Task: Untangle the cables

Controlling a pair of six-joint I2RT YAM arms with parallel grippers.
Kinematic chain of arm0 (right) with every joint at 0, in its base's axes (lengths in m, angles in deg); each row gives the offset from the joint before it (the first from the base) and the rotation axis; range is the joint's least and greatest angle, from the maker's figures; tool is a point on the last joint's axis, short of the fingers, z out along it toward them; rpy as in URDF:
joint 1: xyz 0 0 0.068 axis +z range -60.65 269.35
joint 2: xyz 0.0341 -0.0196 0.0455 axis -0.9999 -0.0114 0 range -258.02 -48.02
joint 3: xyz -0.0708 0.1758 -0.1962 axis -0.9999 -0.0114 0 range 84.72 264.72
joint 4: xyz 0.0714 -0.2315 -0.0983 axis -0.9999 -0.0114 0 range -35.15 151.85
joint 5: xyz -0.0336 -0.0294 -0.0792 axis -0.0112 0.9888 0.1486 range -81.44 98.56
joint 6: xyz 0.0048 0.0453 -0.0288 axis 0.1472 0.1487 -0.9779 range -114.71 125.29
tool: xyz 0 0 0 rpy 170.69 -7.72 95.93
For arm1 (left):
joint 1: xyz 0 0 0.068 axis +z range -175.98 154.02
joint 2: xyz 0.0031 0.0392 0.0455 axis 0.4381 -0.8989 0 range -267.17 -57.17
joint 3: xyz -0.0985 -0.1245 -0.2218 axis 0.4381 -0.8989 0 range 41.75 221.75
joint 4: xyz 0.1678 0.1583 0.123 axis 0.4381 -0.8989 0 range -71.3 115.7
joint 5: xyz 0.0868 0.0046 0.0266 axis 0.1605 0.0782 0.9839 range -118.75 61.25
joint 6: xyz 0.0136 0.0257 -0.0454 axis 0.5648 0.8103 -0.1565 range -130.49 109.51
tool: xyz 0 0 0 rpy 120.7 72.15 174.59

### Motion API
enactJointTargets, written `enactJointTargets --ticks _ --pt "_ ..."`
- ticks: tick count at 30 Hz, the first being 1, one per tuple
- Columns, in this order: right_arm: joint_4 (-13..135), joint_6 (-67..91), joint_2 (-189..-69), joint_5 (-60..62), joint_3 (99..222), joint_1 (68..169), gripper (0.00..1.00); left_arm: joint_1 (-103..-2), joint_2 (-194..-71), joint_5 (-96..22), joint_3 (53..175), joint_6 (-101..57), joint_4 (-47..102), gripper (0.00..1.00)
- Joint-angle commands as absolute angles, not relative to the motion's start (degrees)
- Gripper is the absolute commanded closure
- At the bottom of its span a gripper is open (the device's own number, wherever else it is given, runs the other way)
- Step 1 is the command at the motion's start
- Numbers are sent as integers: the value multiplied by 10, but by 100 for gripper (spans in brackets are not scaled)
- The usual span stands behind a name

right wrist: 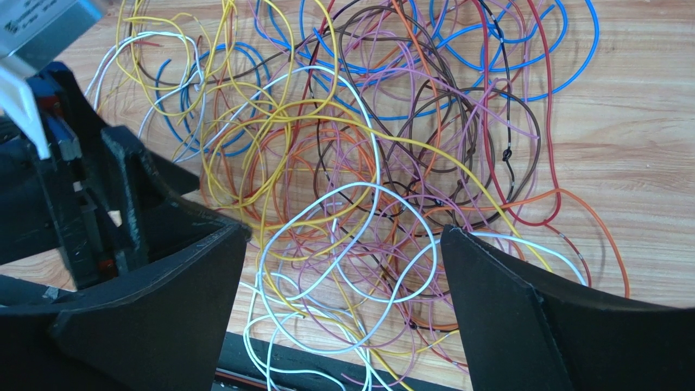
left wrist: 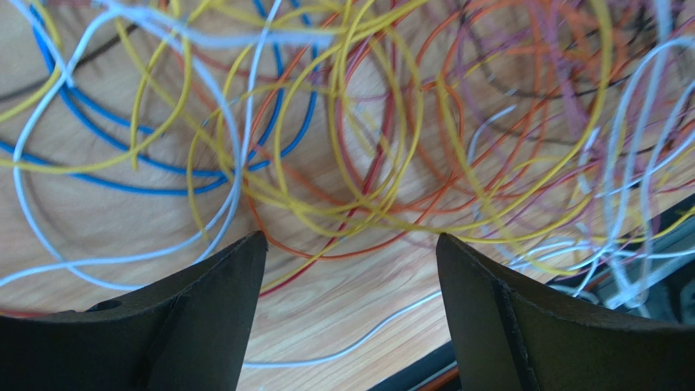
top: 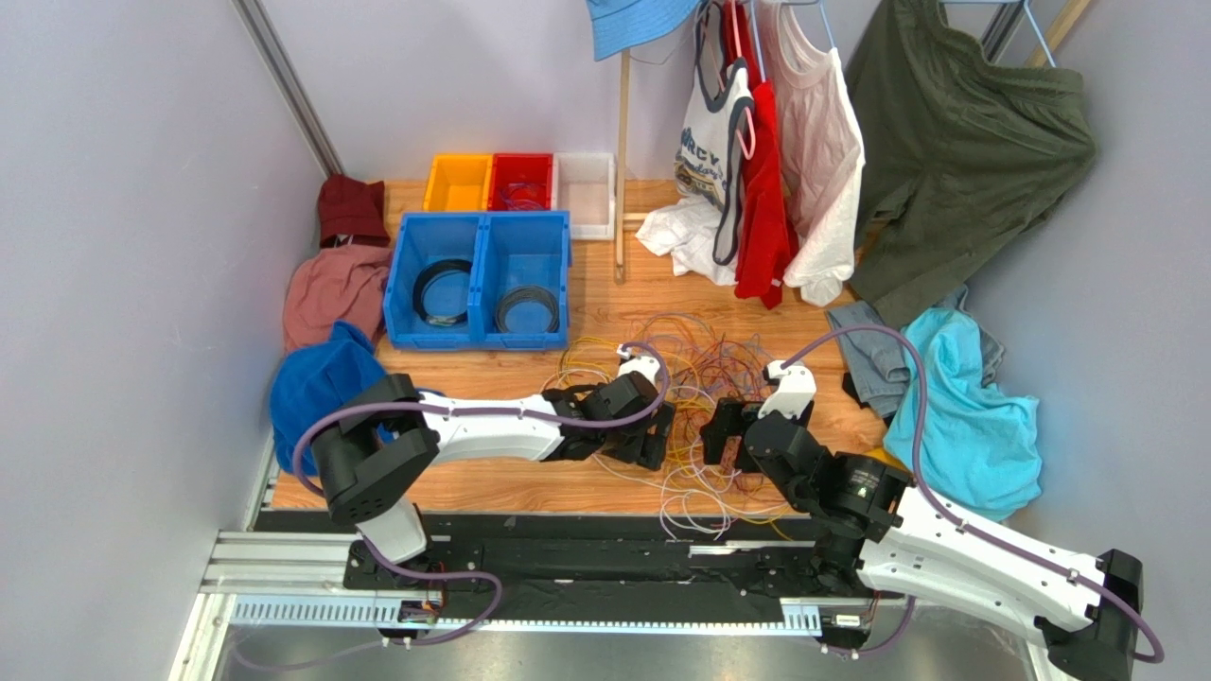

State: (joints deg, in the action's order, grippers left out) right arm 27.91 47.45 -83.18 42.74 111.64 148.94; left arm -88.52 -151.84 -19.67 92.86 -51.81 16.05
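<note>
Wooden table (top: 483, 372) carries the cables (top: 704, 355) as one loose tangle, just beside the blue bins (top: 481, 280), on their near right. Left pincer (top: 651, 437) hangs over the tangle's left part, right pincer over its right part. Both are open and grip nothing, probably so that each can take a separate strand. Loops lie directly beneath both sets of jaws.

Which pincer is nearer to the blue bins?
Left. The left pincer is in front of the blue bins, a little to their right; the right pincer is farther right, across the cables.
</note>
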Motion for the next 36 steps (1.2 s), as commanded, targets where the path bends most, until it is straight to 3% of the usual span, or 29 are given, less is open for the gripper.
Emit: enactJointTargets --ticks 1,4,5,7,11,22,29,33,36 --pt "284 484 -829 427 1115 1491 5 -886 -1548 -180 961 -529 199 20" --pt "277 484 -828 428 1116 1491 5 -886 -1554 -178 963 -528 203 59" --pt "273 485 -827 429 1116 1491 5 -886 -1553 -177 963 -528 202 85" --pt "271 486 -825 431 1116 1492 5 -886 -1541 -172 959 -527 191 100" --pt "273 489 -819 427 1115 1491 5 -886 -1485 -147 940 -519 166 100" --pt "314 478 -823 406 1111 1492 4 -886 -1129 -73 986 -424 29 100" --pt "381 454 -765 352 1120 1492 4 -886 -1123 -17 1176 -346 -103 100" --pt "478 424 -697 330 1087 1492 12 -886 -1155 -13 1254 -310 -134 100" --pt "538 365 -684 297 1118 1492 13 -886 -1182 -21 1293 -297 -148 100"
